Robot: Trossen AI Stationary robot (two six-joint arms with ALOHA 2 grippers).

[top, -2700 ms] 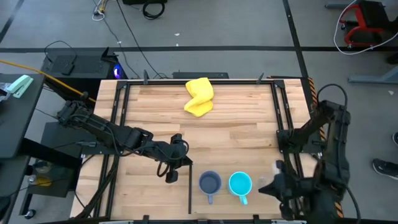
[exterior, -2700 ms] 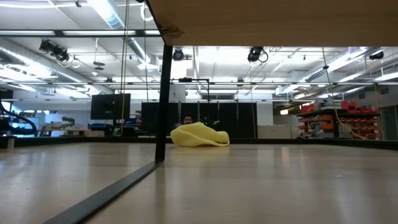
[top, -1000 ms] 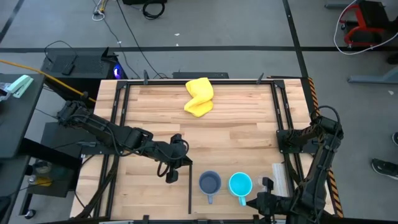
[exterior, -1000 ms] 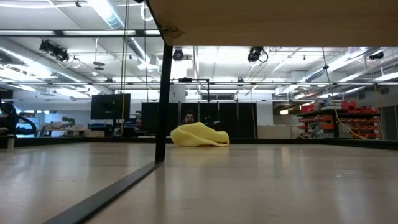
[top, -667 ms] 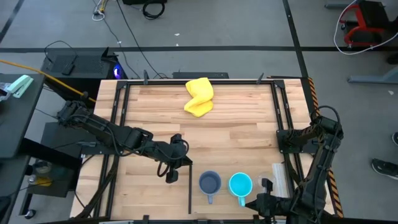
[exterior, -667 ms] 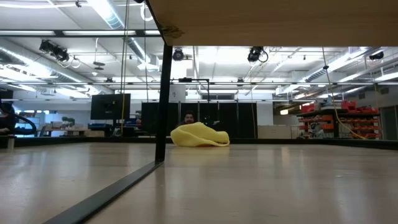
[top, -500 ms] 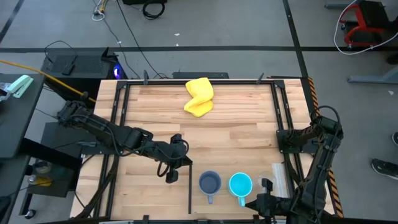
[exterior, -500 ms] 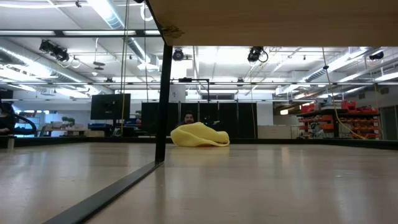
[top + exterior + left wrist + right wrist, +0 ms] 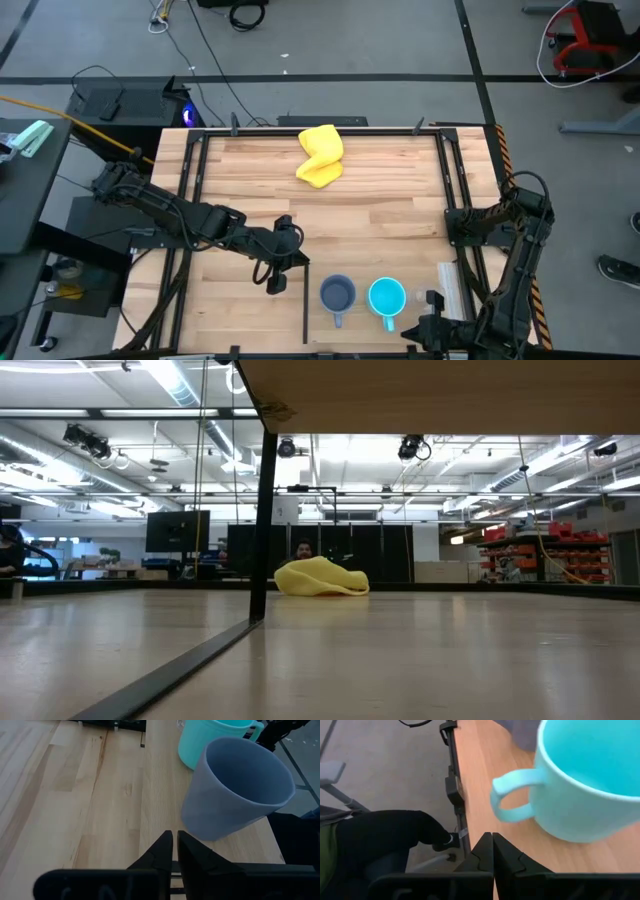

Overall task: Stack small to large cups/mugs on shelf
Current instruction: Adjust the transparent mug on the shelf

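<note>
Cyan mug and grey mug stand upright side by side near the table's front edge, handles toward that edge; the clear cup is only faintly visible just right of the cyan mug. Left gripper is clenched, its fingers pressed together, resting just left of the grey mug. Right gripper is likewise clenched, at the front edge beside the cyan mug's handle. Yellow cloth lies crumpled near the far edge, well apart from the mugs
</note>
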